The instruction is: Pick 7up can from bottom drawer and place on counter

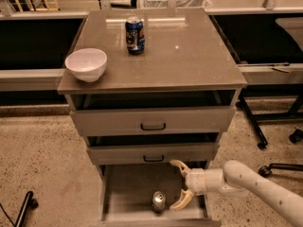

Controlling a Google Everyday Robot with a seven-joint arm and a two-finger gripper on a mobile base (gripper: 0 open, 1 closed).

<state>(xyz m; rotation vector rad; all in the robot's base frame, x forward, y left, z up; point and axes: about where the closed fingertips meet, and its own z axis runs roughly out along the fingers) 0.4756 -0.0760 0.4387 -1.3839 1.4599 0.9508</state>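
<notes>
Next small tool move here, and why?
Probably ease the open tool toward the small silvery metal can until its fingers straddle it. The tool hovers over the deep grey bottom drawer, beside the upright can, with the can outside its fingers.

The white arm (pixel 258 186) comes in low from about 4 o'clock and stretches nearly level toward 9 o'clock. At its end the gripper (pixel 175 185) sits near 5 o'clock of the scene, its two curved tan fingers (pixel 180 165) spread wide, one toward 12 o'clock, one toward 6.
</notes>
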